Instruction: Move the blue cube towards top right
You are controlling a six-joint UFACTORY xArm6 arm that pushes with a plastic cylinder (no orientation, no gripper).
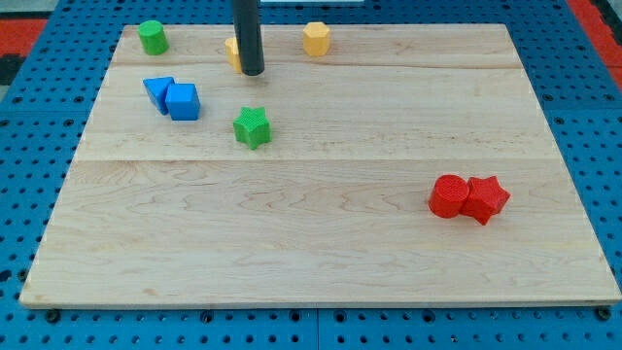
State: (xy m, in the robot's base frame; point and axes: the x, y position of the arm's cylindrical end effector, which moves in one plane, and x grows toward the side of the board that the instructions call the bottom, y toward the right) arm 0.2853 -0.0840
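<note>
The blue cube (183, 101) lies on the wooden board (321, 233) at the view's upper left, touching a second blue block (157, 92) on its left. My tip (252, 72) is the lower end of a dark rod near the view's top, to the right of and a little above the blue cube, apart from it. The tip stands right in front of a yellow block (232, 52), which it partly hides.
A green cylinder (152, 37) sits at the top left corner. A yellow hexagonal block (316, 39) is at the top centre. A green star (252, 127) lies below my tip. A red cylinder (448, 195) and red star (485, 199) touch at the lower right.
</note>
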